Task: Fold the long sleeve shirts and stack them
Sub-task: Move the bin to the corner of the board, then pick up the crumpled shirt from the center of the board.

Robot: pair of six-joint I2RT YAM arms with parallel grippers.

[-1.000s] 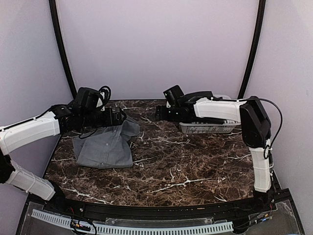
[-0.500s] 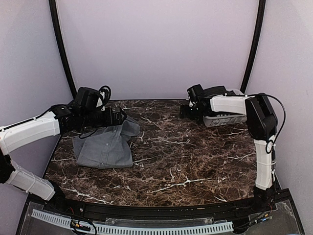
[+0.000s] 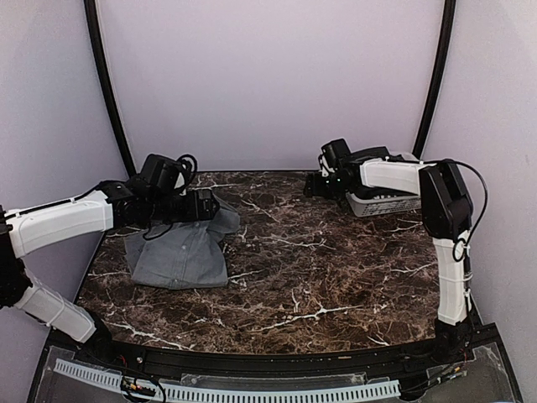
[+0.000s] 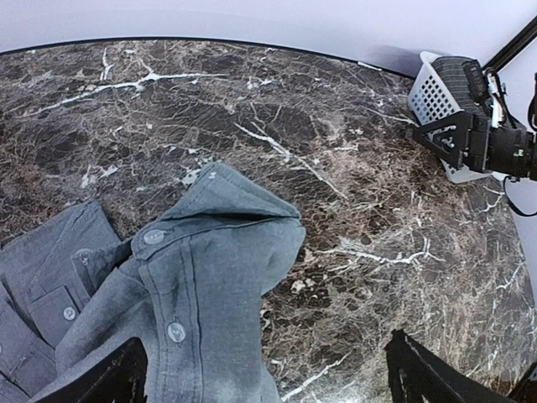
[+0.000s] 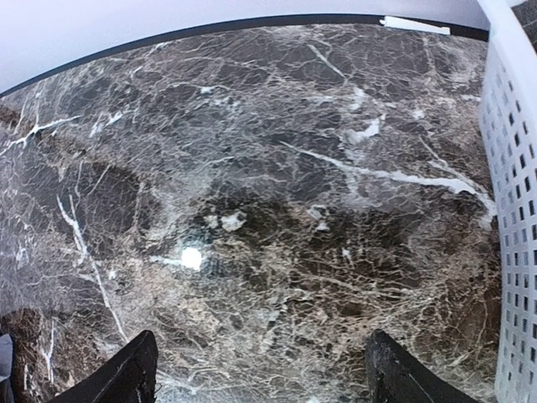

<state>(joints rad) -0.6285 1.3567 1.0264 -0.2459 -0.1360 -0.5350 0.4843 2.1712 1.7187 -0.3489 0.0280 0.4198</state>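
Observation:
One grey long sleeve shirt (image 3: 180, 252) lies bunched on the left of the marble table, its button placket and collar (image 4: 210, 277) showing in the left wrist view. My left gripper (image 3: 205, 204) hovers over the shirt's far right corner. It is open (image 4: 268, 369), with the cloth below the left finger and bare table under the right one, nothing held. My right gripper (image 3: 312, 186) is at the far right back of the table, open (image 5: 260, 369) over bare marble, with nothing between its fingers.
A white perforated basket (image 3: 382, 204) sits at the back right corner, just right of my right gripper (image 5: 512, 210); it also shows in the left wrist view (image 4: 432, 92). The table's black back edge (image 5: 252, 23) runs close behind.
My right arm has swung right and back toward the corner, and the white basket has shifted right and back with it. The left arm has dipped slightly over the shirt.

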